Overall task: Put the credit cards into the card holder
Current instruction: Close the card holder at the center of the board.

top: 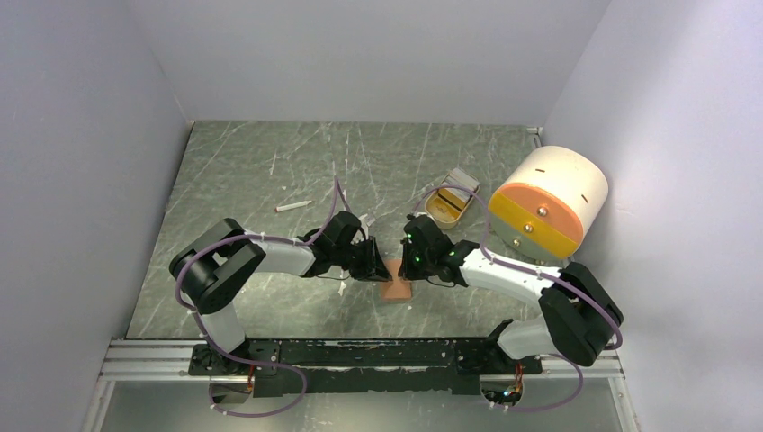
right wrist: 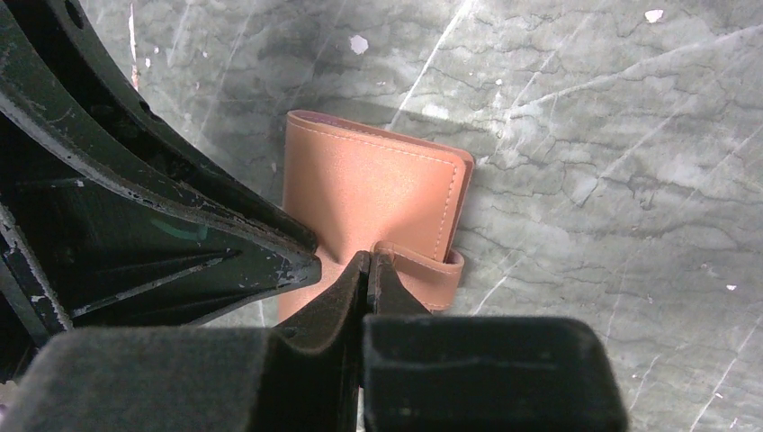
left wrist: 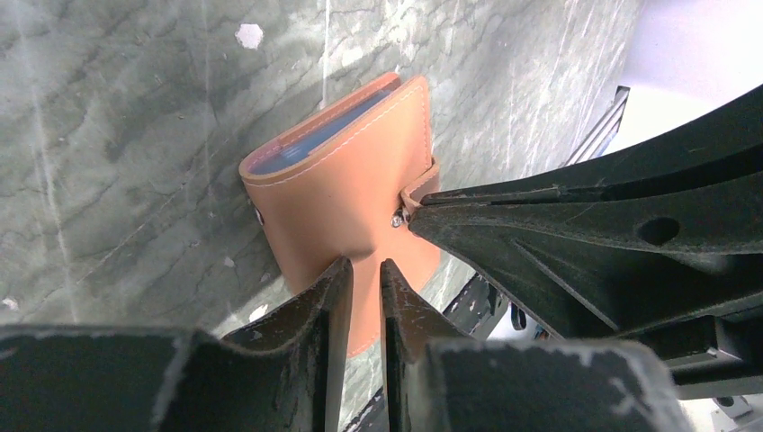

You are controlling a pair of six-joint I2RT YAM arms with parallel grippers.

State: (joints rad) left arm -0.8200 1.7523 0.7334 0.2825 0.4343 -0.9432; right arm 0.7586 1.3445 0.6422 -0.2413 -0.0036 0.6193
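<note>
The card holder (left wrist: 337, 184) (right wrist: 373, 184) (top: 397, 290), a reddish-brown leather bifold, lies folded on the table between both arms. Bluish edges of credit cards (left wrist: 310, 135) show between its covers. My left gripper (left wrist: 362, 270) (top: 381, 268) has its fingers a narrow gap apart with nothing between them, and its tips press on the top cover. My right gripper (right wrist: 369, 259) (top: 408, 266) is shut, its tips against the strap (right wrist: 427, 270) right at the metal snap (left wrist: 397, 219). I cannot tell whether the strap is pinched.
A tan oblong tray (top: 447, 205) lies behind the right arm, beside a big cream-and-orange cylinder (top: 547, 202) at the right wall. A small white stick (top: 293, 206) lies behind the left arm. Grey walls enclose the marbled table (top: 252, 162) on three sides.
</note>
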